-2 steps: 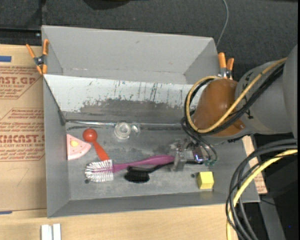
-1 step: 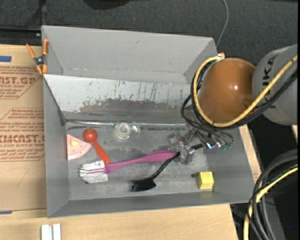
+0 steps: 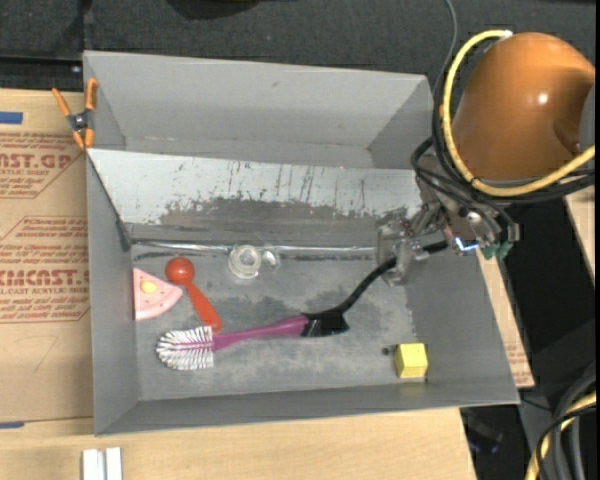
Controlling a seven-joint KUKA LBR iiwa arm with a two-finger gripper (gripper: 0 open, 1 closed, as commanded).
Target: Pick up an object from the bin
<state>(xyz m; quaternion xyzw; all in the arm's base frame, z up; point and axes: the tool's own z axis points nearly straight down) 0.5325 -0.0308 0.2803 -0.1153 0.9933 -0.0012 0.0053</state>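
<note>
The end effector point(image 3: 398, 256) sits low over the right part of the grey metal bin point(image 3: 280, 118), whose floor is scuffed and streaked. It hangs below the arm's smooth, rounded orange cover point(image 3: 525, 98). Whether it is apart or together cannot be told.

The upper end of a thin, curved black brush point(image 3: 352, 296) meets the end effector. From there the handle sweeps down and left to a dark bristly head near the middle of the floor. That head touches the tip of a purple brush point(image 3: 250, 334), which lies flat with its white bristles fanned out towards the left wall.

A small yellow block point(image 3: 412, 360) lies near the front right corner, apart from the rest. Towards the left wall lie an orange spoon point(image 3: 192, 288) with a round bowl and a pink wedge point(image 3: 150, 295). A clear round piece point(image 3: 246, 261) lies near the back wall.
</note>
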